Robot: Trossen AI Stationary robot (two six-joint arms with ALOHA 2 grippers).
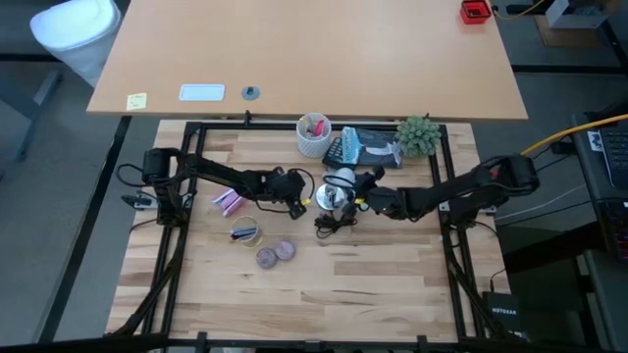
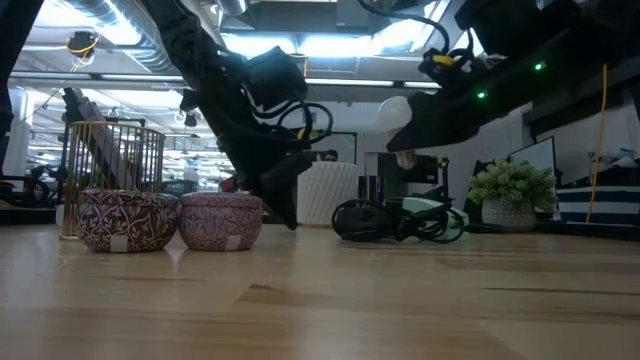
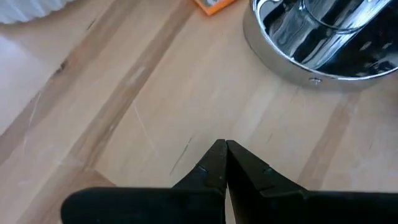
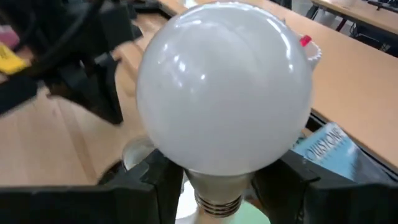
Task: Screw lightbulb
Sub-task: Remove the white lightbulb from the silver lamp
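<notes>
The right gripper [image 4: 214, 180] clamps the lightbulb [image 4: 224, 87] by its neck, lifted above the lamp base [image 3: 323, 43], unscrewed in, while the left gripper [image 3: 225, 163], pinched empty, hovers just beside that base.

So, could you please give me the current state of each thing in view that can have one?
lightbulb: held above the table, screw base down, not yet in a socket.
right gripper: fingers shut on the bulb's neck.
left gripper: fingers shut, empty, above the table.
round metal base: standing on the table.
two purple tins: lids on, side by side.
</notes>
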